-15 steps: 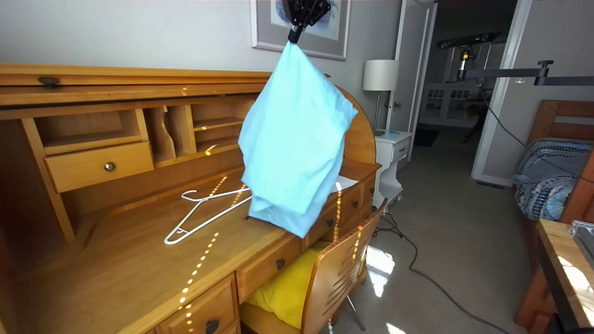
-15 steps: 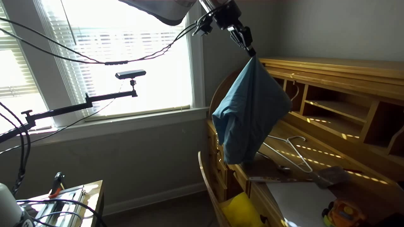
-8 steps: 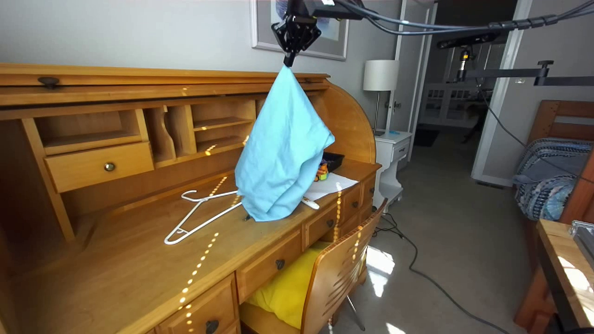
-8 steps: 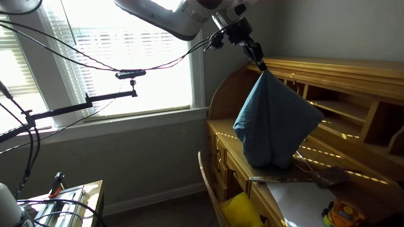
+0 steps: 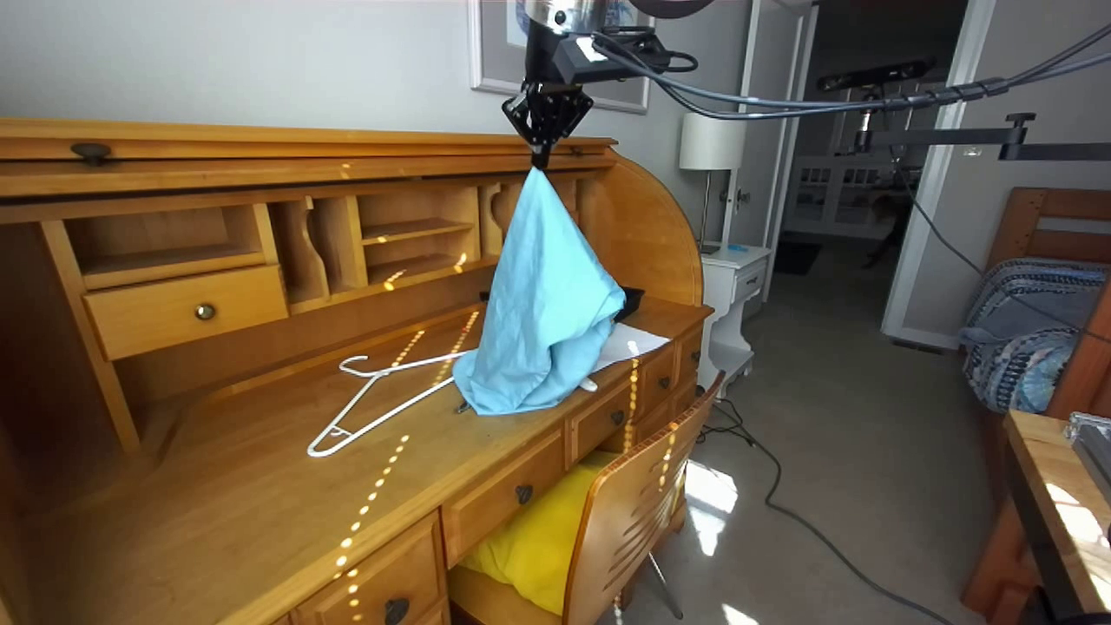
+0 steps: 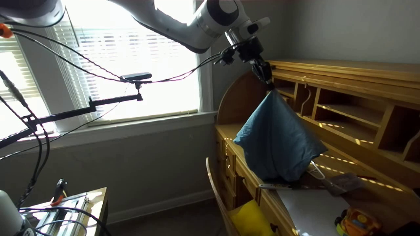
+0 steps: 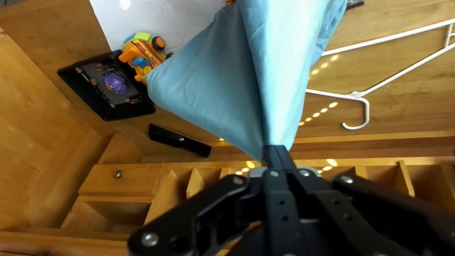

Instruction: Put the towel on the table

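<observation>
The light-blue towel [image 5: 545, 304] hangs in a peak from my gripper [image 5: 540, 165] over the honey-coloured desk, which is the table [image 5: 252, 512]. Its lower end appears to touch the writing surface. In an exterior view the towel [image 6: 279, 141] drapes below my gripper [image 6: 270, 87], with its side corners flaring out. In the wrist view the gripper's fingertips [image 7: 277, 147] are shut together on the towel's top corner, and the towel [image 7: 227, 81] spreads away from them above the desk surface [image 7: 401, 103]. The part of the desk under the towel is hidden.
A white hanger [image 5: 382, 382] lies beside the towel, partly covered. White paper [image 6: 315, 209], an orange toy [image 6: 357, 221] and a black tray [image 7: 110, 85] are on the desk. A wooden chair [image 5: 634, 495] with a yellow cushion [image 5: 538, 538] stands at the front edge.
My gripper has moved down with the towel. The towel's lower end has gone from hanging past the desk's front edge to the desk surface, and the towel now stands lower.
</observation>
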### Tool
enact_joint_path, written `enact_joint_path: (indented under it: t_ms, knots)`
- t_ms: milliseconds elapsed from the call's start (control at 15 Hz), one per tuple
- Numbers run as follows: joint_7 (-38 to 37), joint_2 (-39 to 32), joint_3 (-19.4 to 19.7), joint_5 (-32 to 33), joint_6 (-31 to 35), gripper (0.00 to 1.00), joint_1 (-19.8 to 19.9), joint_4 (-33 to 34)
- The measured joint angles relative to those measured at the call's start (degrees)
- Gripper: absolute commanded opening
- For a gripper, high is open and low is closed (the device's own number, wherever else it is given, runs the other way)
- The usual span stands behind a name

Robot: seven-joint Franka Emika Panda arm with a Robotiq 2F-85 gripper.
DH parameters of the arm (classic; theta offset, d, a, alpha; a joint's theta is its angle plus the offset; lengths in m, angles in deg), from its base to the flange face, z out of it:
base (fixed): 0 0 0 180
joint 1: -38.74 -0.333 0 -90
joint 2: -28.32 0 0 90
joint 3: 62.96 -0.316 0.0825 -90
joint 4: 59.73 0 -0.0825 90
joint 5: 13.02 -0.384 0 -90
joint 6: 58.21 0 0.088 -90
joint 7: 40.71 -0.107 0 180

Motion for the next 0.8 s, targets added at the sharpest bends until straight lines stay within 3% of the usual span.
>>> enact_joint_path:
  t_ms: [800]
  knots:
    - [9.24,-5.15,1.86,-5.95,-1.63,0.0,0.27,1.74]
